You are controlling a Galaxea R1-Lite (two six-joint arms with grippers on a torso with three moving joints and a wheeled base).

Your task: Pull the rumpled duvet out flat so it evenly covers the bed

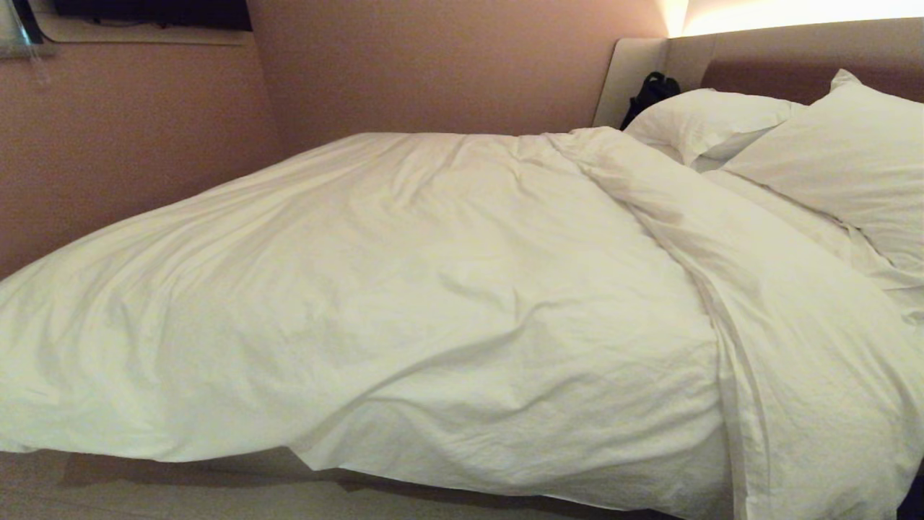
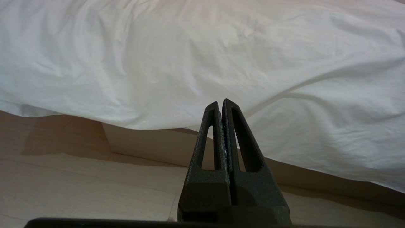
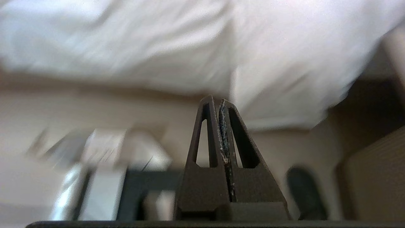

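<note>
Duvet (image 1: 404,303) lies rumpled beside two pillows (image 1: 830,152); both arms' fingers (image 2: 218,126) pressed together, empty.

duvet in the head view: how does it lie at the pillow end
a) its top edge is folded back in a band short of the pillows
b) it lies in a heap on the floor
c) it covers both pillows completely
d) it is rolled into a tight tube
a: the duvet has its top edge turned back in a wide band, and the pillows beyond it stay uncovered.
</note>
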